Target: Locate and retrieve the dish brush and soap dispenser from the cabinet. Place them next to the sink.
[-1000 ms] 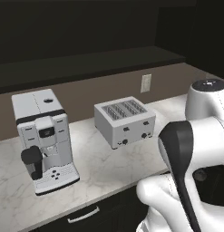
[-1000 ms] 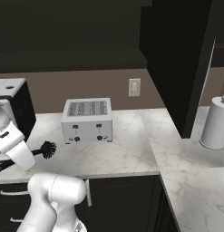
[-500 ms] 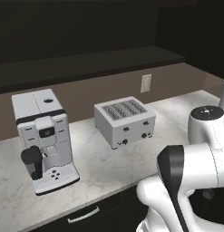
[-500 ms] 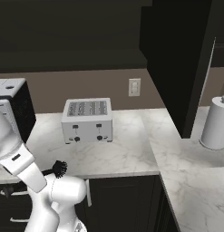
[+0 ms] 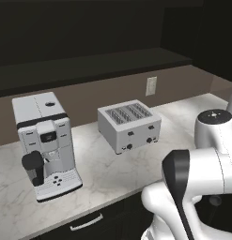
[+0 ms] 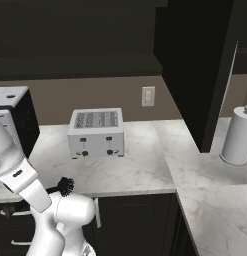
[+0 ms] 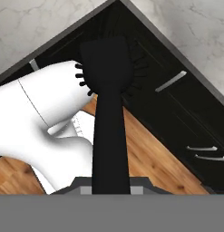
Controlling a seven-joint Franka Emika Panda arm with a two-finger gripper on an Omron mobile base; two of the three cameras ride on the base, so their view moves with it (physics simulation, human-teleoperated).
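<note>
My gripper (image 7: 111, 185) is shut on the thin handle of the black dish brush (image 7: 107, 63). In the hand view the brush points at the corner of the marble counter (image 7: 186, 27), above black drawer fronts. The right base view shows the brush's bristled head (image 6: 65, 186) poking out beside my white arm, right at the counter's front edge. The black wall cabinet (image 6: 195, 70) hangs above the counter, one flat door standing out at the right. The soap dispenser and the sink are out of view.
A coffee machine (image 5: 44, 140) and a toaster (image 5: 129, 124) stand on the marble counter (image 5: 98, 173). A grey paper-towel roll (image 6: 237, 135) sits on the right-hand counter. Black drawers with metal handles (image 7: 170, 81) and wooden floor (image 7: 149, 158) lie below.
The arm has swung down. The brush head dropped in the picture from over the counter to right at its front edge and drifted a little right. The toaster and coffee machine have stayed put.
</note>
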